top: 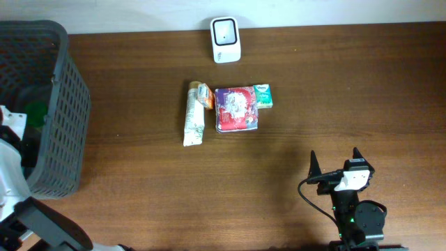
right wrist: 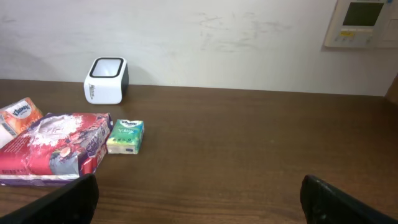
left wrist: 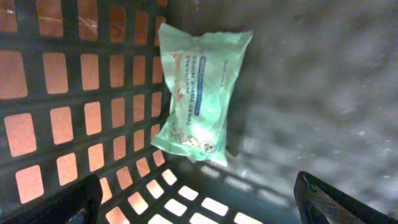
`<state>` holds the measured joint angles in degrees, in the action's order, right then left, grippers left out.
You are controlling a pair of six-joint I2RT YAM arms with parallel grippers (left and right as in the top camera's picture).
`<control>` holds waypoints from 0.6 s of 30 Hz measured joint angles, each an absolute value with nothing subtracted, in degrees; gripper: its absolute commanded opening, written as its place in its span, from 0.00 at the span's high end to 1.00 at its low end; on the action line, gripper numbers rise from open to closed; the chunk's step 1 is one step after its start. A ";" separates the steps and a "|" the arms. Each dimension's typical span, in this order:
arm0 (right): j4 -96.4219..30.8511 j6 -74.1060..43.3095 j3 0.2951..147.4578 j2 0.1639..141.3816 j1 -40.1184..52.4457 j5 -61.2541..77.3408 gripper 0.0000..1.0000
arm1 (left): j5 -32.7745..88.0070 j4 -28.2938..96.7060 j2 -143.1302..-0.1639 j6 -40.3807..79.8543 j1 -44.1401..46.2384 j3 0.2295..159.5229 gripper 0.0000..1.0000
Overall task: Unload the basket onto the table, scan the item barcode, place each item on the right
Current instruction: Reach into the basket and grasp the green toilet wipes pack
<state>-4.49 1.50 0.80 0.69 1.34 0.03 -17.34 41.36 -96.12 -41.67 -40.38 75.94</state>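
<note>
Left fingers (left wrist: 329, 200): standing wide apart inside a dark grey plastic lattice basket (left wrist: 68, 93), holding nothing and touching nothing that shows. Pale green soft pack of tissue wipes (left wrist: 200, 93): lying ahead of the left fingers, in line with the gap between them and apart from both, resting on the basket floor with its long edge leaning against the lattice wall on the far-left side. Right fingers (right wrist: 339, 200): hanging fully spread above the brown wooden worktop (right wrist: 249, 149), gripping nothing. White box-shaped barcode scanner with a dark window (right wrist: 107, 79): sitting far ahead of the right fingers and off to their left, by the wall. Small green-and-white tissue pack (right wrist: 126, 136): lying ahead-left of the right fingers, nearer than the scanner. Red and purple printed foil pouch (right wrist: 53, 152): lying just left of that small pack, touching it or nearly so. Orange tissue pack (right wrist: 18, 112): showing beyond the pouch at the far left. Long white wrapped tube (top: 193, 120): lying beside the pouch on the side farthest from the right fingers, seen only from overhead.
</note>
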 measured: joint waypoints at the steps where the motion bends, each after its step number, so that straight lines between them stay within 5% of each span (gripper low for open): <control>1: -4.49 1.48 0.80 0.69 1.34 0.05 0.01 | -16.91 41.28 -96.12 -42.57 -40.73 75.79 0.06; 18: -4.49 1.48 0.80 0.69 1.34 0.03 0.02 | -19.79 35.38 -109.75 -47.59 -41.50 75.42 0.15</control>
